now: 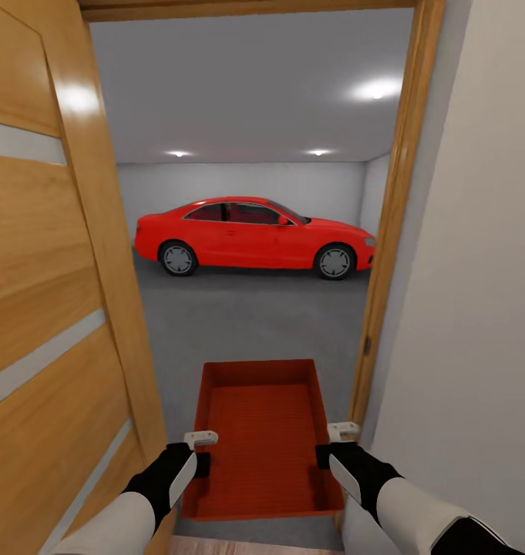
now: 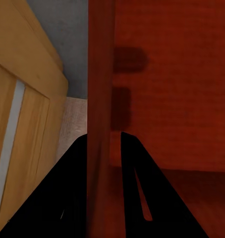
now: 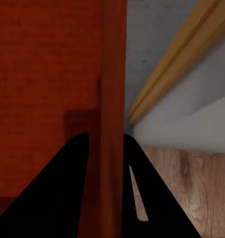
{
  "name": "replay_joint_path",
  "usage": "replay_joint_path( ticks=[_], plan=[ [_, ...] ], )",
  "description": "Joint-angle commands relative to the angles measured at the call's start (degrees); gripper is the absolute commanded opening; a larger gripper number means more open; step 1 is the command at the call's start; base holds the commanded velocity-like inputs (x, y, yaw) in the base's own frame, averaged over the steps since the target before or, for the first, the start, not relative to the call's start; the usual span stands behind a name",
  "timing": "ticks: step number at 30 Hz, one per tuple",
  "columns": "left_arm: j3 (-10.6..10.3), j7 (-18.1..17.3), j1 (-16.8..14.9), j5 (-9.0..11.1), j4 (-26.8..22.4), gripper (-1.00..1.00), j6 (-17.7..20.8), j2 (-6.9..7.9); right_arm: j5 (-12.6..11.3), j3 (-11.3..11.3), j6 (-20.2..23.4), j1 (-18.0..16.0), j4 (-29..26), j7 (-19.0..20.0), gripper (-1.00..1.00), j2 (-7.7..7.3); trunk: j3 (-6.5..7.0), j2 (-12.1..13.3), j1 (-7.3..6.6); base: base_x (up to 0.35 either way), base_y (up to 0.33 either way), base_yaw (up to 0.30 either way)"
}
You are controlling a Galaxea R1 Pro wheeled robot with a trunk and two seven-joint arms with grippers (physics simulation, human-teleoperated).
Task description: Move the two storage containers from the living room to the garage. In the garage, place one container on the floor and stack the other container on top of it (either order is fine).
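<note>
**A:** Nearest to us are the two forearms, and at their ends the left claw point(image 1: 203, 451) and the right claw point(image 1: 335, 445), each clamped on a long side wall of the storage container point(image 1: 262, 432). Why hold it that way?

**B:** My reading is balance. One claw per side keeps the open bin level and centred in front of the trunk, and keeps the load narrow. That matters here, because it sits between the open wooden door point(image 1: 54, 308) on the left and the door frame point(image 1: 389, 254) on the right, right at the threshold.

**A:** So where is it in the task?

**B:** Carried in the air at the doorway, over the edge of the grey garage floor point(image 1: 254, 316), with a red car point(image 1: 254, 235) parked well beyond. Not set down yet. I see just one bin, so I'd judge the placing and stacking are both ahead.

**A:** What do the wrist cameras add?

**B:** The pinch itself. In the left wrist view the black fingers point(image 2: 68, 198) straddle the container point(image 2: 172, 89) wall, one inside, one outside. The right wrist view shows the same on its side, fingers point(image 3: 68, 188) over the wall point(image 3: 112, 74). They also show pale wood plank flooring point(image 3: 192, 188) underneath, which the head view barely catches.

**A:** And the head view?

**B:** The clearance on both sides, and the room ahead.
</note>
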Motion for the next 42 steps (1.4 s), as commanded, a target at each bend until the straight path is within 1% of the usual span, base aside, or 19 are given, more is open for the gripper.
replay_joint_path(
  ticks=[1,8,22,42],
  plan=[
    [-0.3,0.8,0.0,-0.9,0.5,-1.0,0.5,2.87,-0.1,0.6,-1.6,-0.1,-0.3,-0.4,-1.0,-0.04,-0.01,0.0,0.02,0.0,0.099,0.0],
    [-0.3,0.9,0.0,-0.9,0.5,-1.0,0.5,2.87,-0.1,0.6,-1.6,-0.1,-0.3,-0.4,-1.0,-0.13,-0.01,0.0,0.02,0.0,0.022,-0.001],
    [-0.3,0.9,0.0,-0.9,0.5,-1.0,0.5,2.87,-0.1,0.6,-1.6,-0.1,-0.3,-0.4,-1.0,-0.1,-0.01,0.0,0.02,0.0,0.0,-0.125],
    [-0.3,0.9,0.0,-0.9,0.5,-1.0,0.5,2.79,-0.1,0.6,-1.6,-0.1,-0.3,-0.4,-1.0,-0.07,-0.01,0.0,0.02,0.0,0.0,-0.003]
  ],
)
